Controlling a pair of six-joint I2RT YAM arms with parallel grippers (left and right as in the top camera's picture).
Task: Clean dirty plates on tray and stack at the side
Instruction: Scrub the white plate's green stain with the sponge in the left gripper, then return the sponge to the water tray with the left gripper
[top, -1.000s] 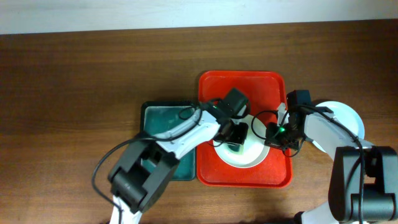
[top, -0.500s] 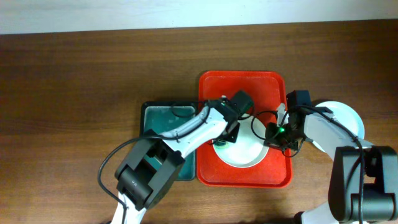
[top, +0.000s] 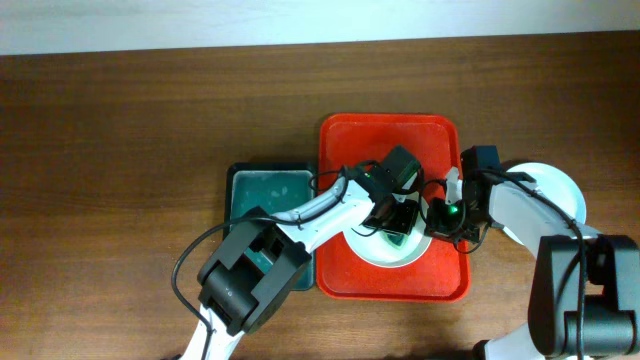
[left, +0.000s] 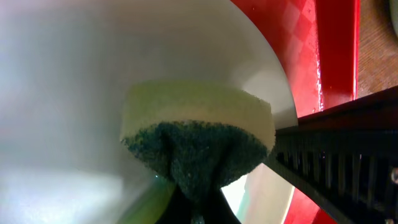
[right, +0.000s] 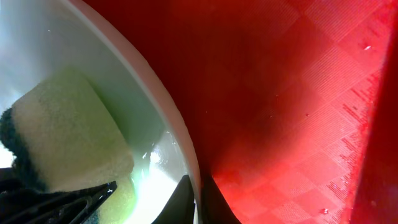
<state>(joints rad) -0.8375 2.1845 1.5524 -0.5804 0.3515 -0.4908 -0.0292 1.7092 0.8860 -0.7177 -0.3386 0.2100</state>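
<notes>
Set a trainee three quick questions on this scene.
1. True or false: the sponge lies loose in the tray.
2. The right gripper pinches: A the tray rim, B the plate rim, C the sponge.
3. Which gripper holds the sponge?
Key: 1 false, it is held against the plate; 2 B; 3 the left gripper.
</notes>
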